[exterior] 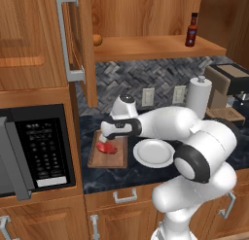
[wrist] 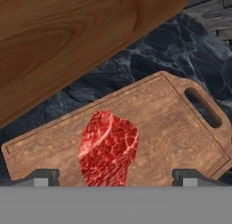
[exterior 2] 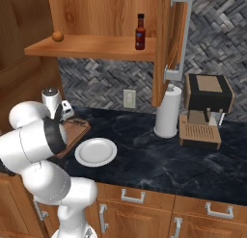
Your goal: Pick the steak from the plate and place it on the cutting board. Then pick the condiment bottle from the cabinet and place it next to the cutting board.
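Your gripper point(wrist: 116, 178) hangs with jaws spread wide over the steak point(wrist: 108, 148). That marbled red slab lies lengthwise, low in the hand view, on the grained wooden cutting board point(wrist: 172, 128), whose handle slot points upper right.

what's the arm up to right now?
The steak lies on the cutting board, and the plate beside it is bare. The gripper hovers just over the steak with its jaws open wide, holding nothing. The condiment bottle stands on the cabinet shelf, door open, not yet fetched. So step one is still under way and the bottle is left.
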